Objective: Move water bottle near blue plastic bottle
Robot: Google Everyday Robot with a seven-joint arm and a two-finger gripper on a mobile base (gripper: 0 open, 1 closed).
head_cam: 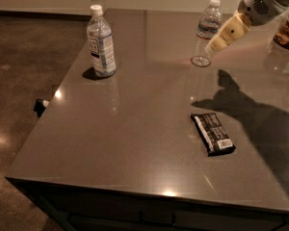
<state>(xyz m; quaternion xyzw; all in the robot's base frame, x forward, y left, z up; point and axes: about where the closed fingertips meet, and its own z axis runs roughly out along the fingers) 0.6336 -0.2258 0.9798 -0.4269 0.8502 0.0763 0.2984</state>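
Note:
The water bottle (205, 32), slim, clear and ribbed with a white cap and a narrow coloured band, stands upright at the far right of the grey table (135, 129). The blue plastic bottle (100, 42), wider with a large white label, stands upright at the far left. My gripper (216, 44) comes in from the upper right, its cream fingers pointing down-left, just right of the water bottle and level with its upper part. It holds nothing that I can see.
A black snack bar wrapper (212, 133) lies flat on the table right of centre. A clear container with brown contents (288, 35) stands at the far right edge. A small dark object (39, 107) sticks out at the table's left edge.

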